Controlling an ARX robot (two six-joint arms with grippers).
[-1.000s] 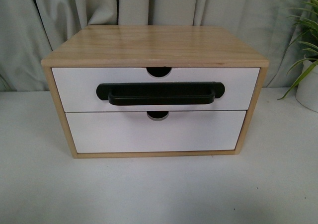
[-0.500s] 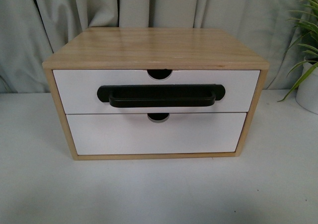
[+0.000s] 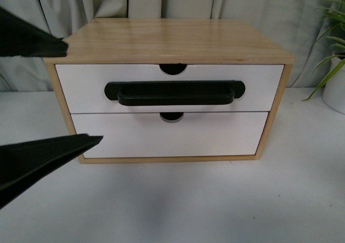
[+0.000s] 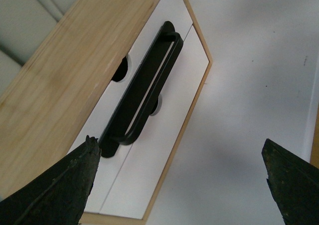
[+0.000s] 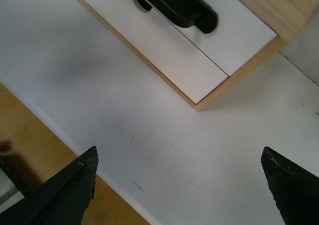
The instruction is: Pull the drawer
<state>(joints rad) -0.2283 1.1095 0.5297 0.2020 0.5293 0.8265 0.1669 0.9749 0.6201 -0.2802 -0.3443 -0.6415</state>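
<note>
The drawer [image 3: 81, 87] is the upper one in a wooden cabinet [image 3: 167, 38], white-fronted with a long black bar handle [image 3: 175, 95] and a semicircular notch [image 3: 173, 68]. It sits flush in the cabinet. My left gripper [image 3: 82, 93] is open at the cabinet's left front, apart from the handle. In the left wrist view the left gripper [image 4: 179, 144] hangs over the table with the drawer [image 4: 152, 38] and handle [image 4: 144, 90] ahead. My right gripper [image 5: 179, 152] is open over bare table, short of the drawer [image 5: 239, 30]; it is outside the front view.
A plain white lower drawer [image 3: 167, 135] without a handle sits beneath. A potted plant [image 3: 335, 87] stands at the right. Grey curtains [image 3: 21, 76] hang behind. The white table's edge [image 5: 60, 135] lies close to the right gripper, with wooden floor beyond it.
The left gripper's two black fingers have entered the front view from the left. The cabinet sits slightly higher in the picture. The drawer has not moved out.
</note>
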